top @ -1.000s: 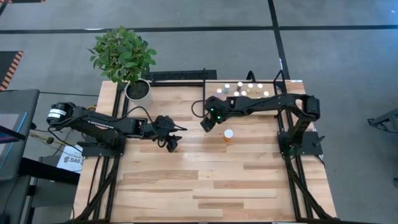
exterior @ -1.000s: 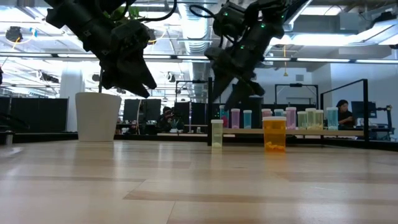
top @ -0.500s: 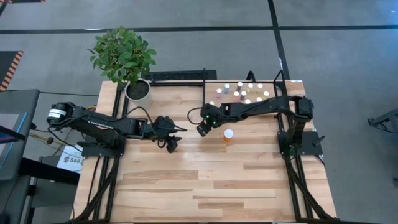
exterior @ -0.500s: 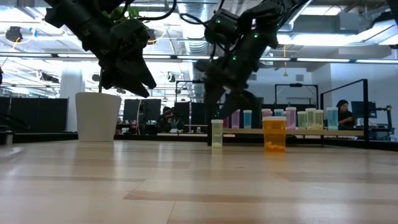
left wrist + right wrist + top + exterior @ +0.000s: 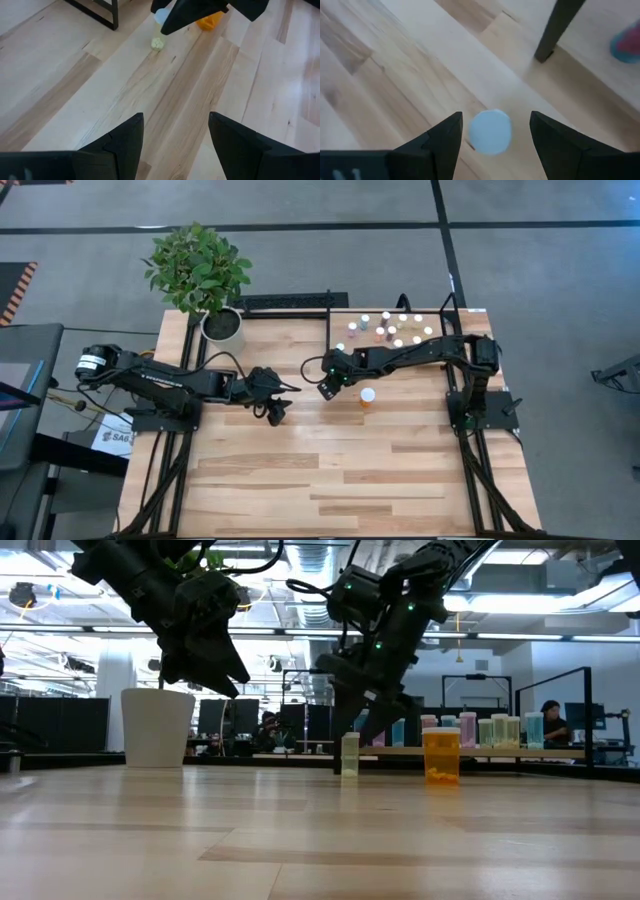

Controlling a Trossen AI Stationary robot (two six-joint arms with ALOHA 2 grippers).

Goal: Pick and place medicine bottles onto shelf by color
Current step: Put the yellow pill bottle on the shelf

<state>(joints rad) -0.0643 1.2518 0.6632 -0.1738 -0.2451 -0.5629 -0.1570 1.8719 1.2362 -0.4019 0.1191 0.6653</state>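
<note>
One pale yellowish medicine bottle (image 5: 349, 754) with white cap, upright off shelf (image 5: 440, 316) front corner. Directly above it, right gripper (image 5: 492, 131) spread, empty. Left gripper (image 5: 175, 137) likewise parted mid-table.

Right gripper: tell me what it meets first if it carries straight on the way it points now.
Most likely the small yellowish bottle, whose white cap sits between the open fingers of the right gripper in its wrist view. In the low view the gripper hangs just above that bottle; the exact gap is unclear.

Plank table (image 5: 300, 470) — plant pot (image 5: 222, 326), orange bottle (image 5: 367, 397), pale bottle (image 5: 349, 754), shelf (image 5: 440, 317) — small bottles (image 5: 397, 330) standing on it
</note>
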